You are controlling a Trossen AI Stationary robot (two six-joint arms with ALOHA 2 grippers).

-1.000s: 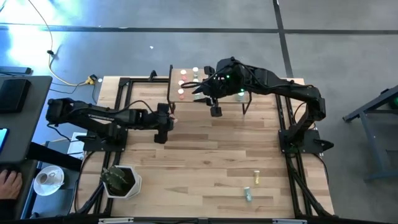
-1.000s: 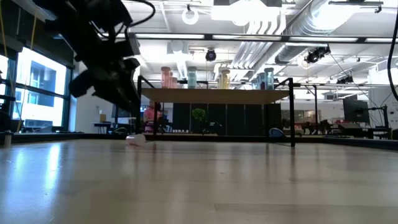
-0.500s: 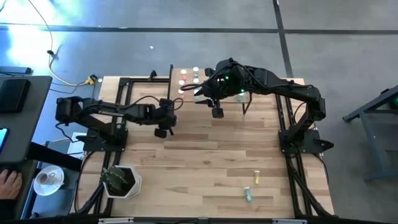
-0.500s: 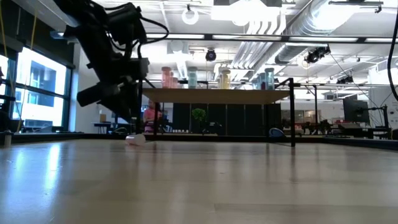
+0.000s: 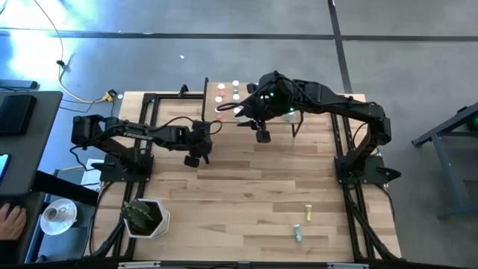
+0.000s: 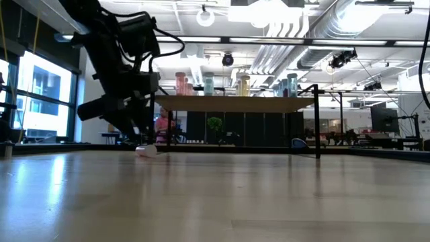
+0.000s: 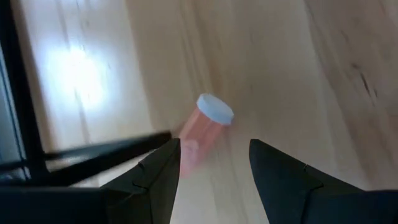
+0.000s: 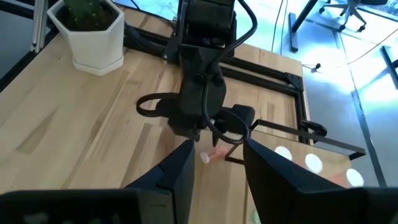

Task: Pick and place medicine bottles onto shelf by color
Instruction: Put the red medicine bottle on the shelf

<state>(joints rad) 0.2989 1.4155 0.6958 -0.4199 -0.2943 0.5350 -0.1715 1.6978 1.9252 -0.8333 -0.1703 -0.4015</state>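
Note:
A pink medicine bottle (image 7: 202, 130) with a white cap lies on its side on the tabletop beside a black leg (image 7: 93, 155) of the shelf (image 5: 250, 96). It also shows in the low view (image 6: 146, 150) and in the right wrist view (image 8: 211, 155). My left gripper (image 7: 214, 162) is open and hangs just above the bottle, one finger on either side, touching nothing. My right gripper (image 8: 221, 171) is open and empty, above the shelf's near edge (image 5: 258, 127). Several bottles stand upright on the shelf (image 6: 235, 101), grouped pink, green, yellow and blue.
A yellow bottle (image 5: 307, 214) and a blue bottle (image 5: 297, 233) lie on the table near its near right corner. A white pot with a plant (image 5: 146, 217) stands at the near left. The middle of the tabletop (image 5: 254, 187) is bare wood.
My left gripper has moved toward the table's far edge and come down toward the pink bottle lying by the shelf leg. The bottle has stayed where it was.

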